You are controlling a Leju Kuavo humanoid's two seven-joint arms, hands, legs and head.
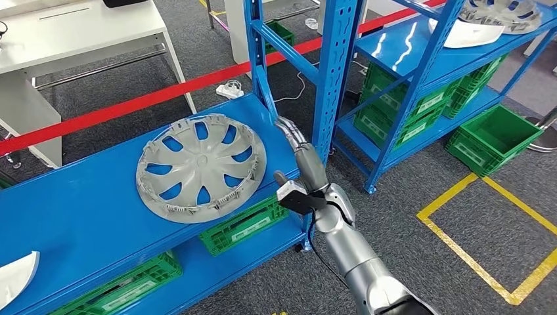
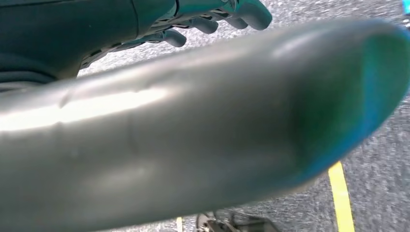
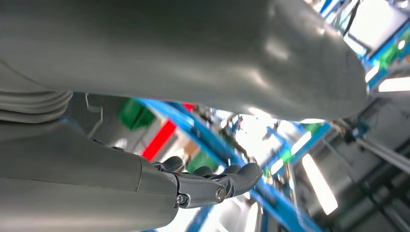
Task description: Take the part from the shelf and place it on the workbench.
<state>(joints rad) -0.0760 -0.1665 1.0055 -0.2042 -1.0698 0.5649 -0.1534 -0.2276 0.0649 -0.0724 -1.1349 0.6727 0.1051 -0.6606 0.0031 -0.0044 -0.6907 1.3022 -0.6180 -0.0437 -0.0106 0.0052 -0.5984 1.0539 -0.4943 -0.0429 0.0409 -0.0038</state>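
The part, a grey hubcap (image 1: pixel 200 167), lies flat on the top board of the blue shelf (image 1: pixel 79 216). My right hand (image 1: pixel 291 133) reaches out over the shelf's right end, close to the blue upright (image 1: pixel 332 65) and just right of the hubcap, not touching it. In the right wrist view its fingers (image 3: pixel 217 182) stand apart from the thick thumb (image 3: pixel 193 53) with nothing between them. My left hand (image 2: pixel 193 21) hangs over the grey floor, its fingers slightly curled and holding nothing. A white workbench (image 1: pixel 79 29) stands at the back left.
A red barrier tape (image 1: pixel 164 95) runs between shelf and workbench. Green crates (image 1: pixel 243 223) sit on the lower board. A second blue rack (image 1: pixel 420 46) at the right carries another hubcap (image 1: pixel 502 13) and more crates. A white part (image 1: pixel 16 275) lies at the shelf's near left. Yellow lines (image 1: pixel 460 190) mark the floor.
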